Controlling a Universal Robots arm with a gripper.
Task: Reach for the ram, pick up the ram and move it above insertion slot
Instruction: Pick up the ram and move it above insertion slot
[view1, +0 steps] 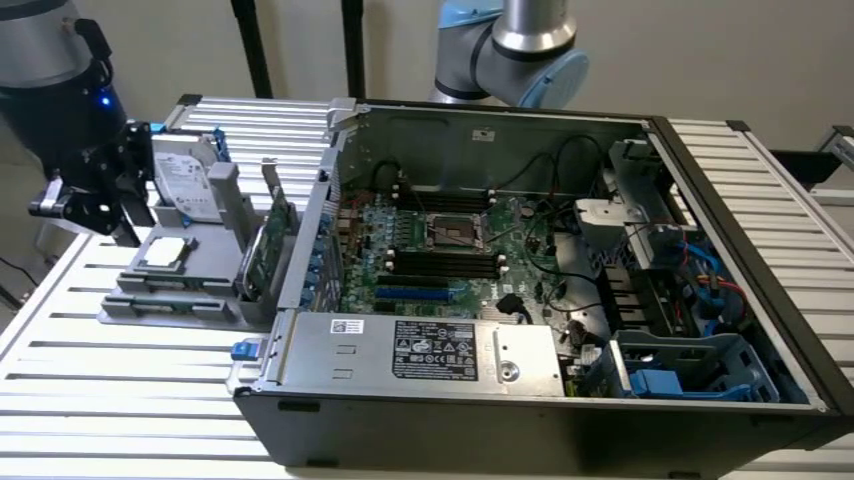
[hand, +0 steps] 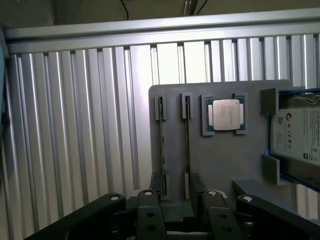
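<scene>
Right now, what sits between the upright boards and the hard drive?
The processor chip, lying flat in its recess; the wrist view shows it.

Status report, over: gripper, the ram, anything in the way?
Gripper open, empty, at the gray holder. Ram on edge in its slot, untouched. Second card stands close beside it.
</scene>
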